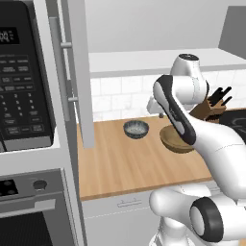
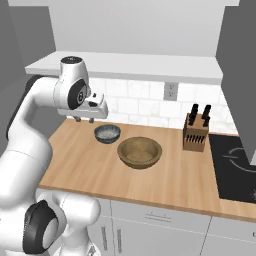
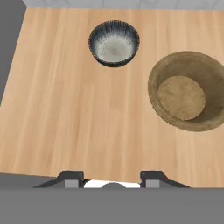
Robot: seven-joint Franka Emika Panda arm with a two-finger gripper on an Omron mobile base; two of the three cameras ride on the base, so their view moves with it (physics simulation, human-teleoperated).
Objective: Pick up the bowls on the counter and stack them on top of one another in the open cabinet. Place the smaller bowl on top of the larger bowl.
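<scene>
**Lining up for the wooden bowl first**

Scanning left to right from my remote seat, I see the open cabinet (image 1: pixel 79 72) on the wall above the counter (image 1: pixel 125 168), its grey doors swung out at both sides. Below it comes the smaller bowl (image 3: pixel 114 43), then the larger bowl (image 3: pixel 188 91) just beside it, apart, both upright with 0 contact between them. Further right stands a knife block (image 2: pixel 195 132).

My gripper (image 3: pixel 113 179) hangs above the counter, near the grey bowl, fingers spread and holding nothing.

I judge the larger bowl has to go in first, since it forms the base of the 2-bowl stack. I plan to shift right, descend over its near rim and pinch 1 wall between the fingers. Because the bowl is shallow and wide, a rim grip looks likelier to hold than spanning it. I want to keep clear of the grey bowl while closing.
</scene>
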